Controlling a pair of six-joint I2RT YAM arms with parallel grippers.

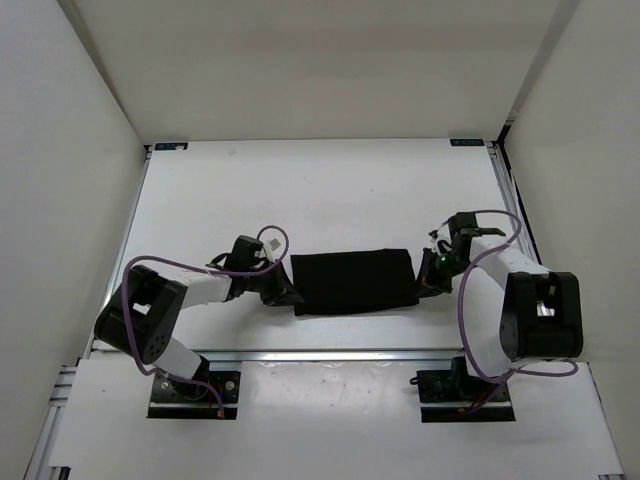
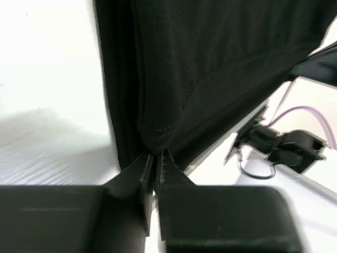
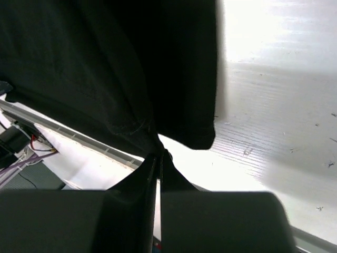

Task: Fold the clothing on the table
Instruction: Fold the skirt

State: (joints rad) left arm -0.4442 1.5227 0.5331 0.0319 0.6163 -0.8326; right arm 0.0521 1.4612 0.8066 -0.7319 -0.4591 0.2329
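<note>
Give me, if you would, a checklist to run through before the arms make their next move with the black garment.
1. Left gripper pinches the clothing at its hem: ok.
2. Right gripper pinches the opposite end: ok.
3. Clothing spans both grippers without a twist, seen from the top view: ok.
4. Clothing lifted off the table: no.
5. Purple cables apart from the fabric: ok.
</note>
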